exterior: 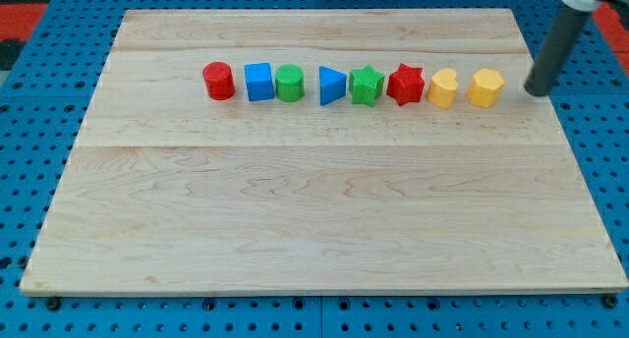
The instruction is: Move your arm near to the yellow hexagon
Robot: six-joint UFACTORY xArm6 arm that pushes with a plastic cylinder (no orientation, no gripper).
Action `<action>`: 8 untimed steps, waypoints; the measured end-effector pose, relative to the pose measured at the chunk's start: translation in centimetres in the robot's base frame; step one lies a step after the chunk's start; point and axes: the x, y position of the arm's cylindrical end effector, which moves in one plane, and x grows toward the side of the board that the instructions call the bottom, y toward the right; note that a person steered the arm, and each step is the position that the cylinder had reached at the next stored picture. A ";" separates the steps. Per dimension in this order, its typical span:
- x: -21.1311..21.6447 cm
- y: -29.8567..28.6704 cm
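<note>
Now my tip [540,89] rests on the wooden board [295,220], a bare rod gripping nothing, just at 3 o'clock of the yellow hexagon [486,86], apart.

Pale wood-grain board [324,220] — matt; blocks look like smooth plastic.

My rod comes down from the view's top right corner, dark grey and slightly tilted, its upper end capped by a pale collar cut off by the frame edge. My tip [538,90] sits just to the view's right of the yellow hexagon [486,87], apart from it, seemingly on the table [295,230] near its right edge, though contact is hard to confirm.
</note>
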 end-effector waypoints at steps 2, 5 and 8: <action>0.7 -2.8; 0.5 -2.8; 0.5 -3.1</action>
